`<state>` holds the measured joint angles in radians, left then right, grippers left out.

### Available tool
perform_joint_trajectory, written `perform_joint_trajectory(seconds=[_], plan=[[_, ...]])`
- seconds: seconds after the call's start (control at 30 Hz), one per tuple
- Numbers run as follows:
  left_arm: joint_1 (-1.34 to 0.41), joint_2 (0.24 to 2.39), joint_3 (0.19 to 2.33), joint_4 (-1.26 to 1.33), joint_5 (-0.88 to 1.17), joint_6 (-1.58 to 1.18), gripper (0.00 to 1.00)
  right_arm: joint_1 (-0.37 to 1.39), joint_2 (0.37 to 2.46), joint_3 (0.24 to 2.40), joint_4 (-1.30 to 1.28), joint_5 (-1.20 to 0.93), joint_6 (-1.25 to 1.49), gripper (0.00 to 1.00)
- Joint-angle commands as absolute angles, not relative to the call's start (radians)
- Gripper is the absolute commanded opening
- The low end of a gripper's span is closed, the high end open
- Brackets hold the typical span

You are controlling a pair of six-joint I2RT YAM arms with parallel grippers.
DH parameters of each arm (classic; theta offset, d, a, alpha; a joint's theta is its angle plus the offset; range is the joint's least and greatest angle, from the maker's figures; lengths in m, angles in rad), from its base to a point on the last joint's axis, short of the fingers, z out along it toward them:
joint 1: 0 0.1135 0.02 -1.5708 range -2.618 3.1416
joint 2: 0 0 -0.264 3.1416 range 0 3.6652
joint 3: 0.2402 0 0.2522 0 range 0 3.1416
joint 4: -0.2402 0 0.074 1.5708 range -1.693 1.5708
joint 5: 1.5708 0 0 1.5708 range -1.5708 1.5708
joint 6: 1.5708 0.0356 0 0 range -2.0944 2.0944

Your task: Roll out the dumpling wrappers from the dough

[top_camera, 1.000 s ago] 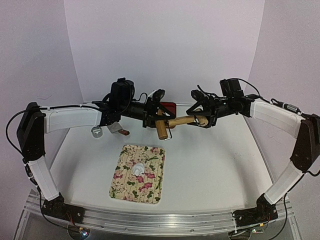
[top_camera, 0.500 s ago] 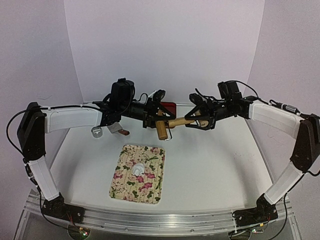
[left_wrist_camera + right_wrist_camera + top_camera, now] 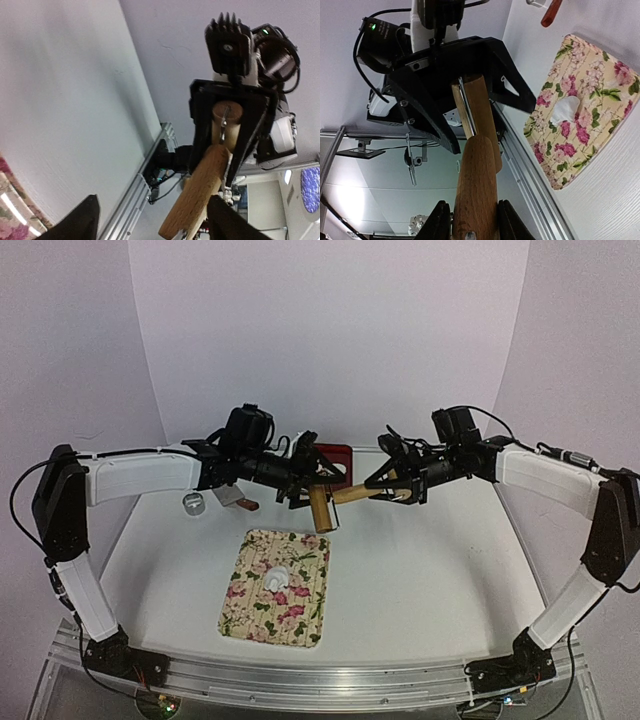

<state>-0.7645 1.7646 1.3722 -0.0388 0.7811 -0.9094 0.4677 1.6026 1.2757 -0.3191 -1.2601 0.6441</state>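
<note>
Lilac walls on three sides, white table point(image 3: 430, 580) below, both arms reaching in from the near edge.

- Wooden rolling pin point(image 3: 345, 495) is up in the air over the far middle of the table, slung between the two grippers and tilted, its left end the lower one.
- Right gripper point(image 3: 392, 483): in the right wrist view its fingers point(image 3: 440, 222) press against both sides of the wood, so it is clamped on the pin's right end.
- Left gripper point(image 3: 312, 483): in the left wrist view its fingers point(image 3: 82, 220) stand wide apart with the pin passing between them. Daylight shows only on the left side of the wood there. Whether the pin's far tip brushes the gripper body cannot be told from these angles.
- Dough point(image 3: 277, 577): small irregular white lump on the floral mat point(image 3: 290, 622), around the mat's middle, a little toward its far end. Nothing touches it, and both grippers are well above and beyond it.
- Mat lies near the front centre of the table (slightly left of centre, long side running away from the arms).
- Behind the mat on the left: a small metal ring point(image 3: 193, 502), and just beside it a flat tool with a red-brown handle point(image 3: 238, 500).
- Red object point(image 3: 337, 452) at the back edge, mostly hidden by the grippers.
</note>
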Motion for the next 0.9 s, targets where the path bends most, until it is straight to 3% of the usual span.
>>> perform_joint_trajectory(seconds=[0.0, 0.23, 0.43, 0.87], plan=[[-0.751, 1.606, 1.365, -0.281, 0.493, -0.83, 0.85, 0.474, 1.531, 1.262, -0.299, -1.159, 0.634, 0.0], [-0.721, 1.444, 1.279, -0.54, 0.278, -0.838, 0.91, 0.473, 1.459, 1.213, -0.36, -0.995, 0.631, 0.0], [-0.695, 1.463, 1.181, -0.807, 0.233, -0.85, 0.88, 0.475, 1.427, 1.177, -0.451, -0.858, 0.657, 0.0], [-0.6, 1.436, 1.004, -0.791, 0.312, -0.752, 0.8, 0.641, 1.515, 1.298, -0.608, -0.705, 0.883, 0.0]])
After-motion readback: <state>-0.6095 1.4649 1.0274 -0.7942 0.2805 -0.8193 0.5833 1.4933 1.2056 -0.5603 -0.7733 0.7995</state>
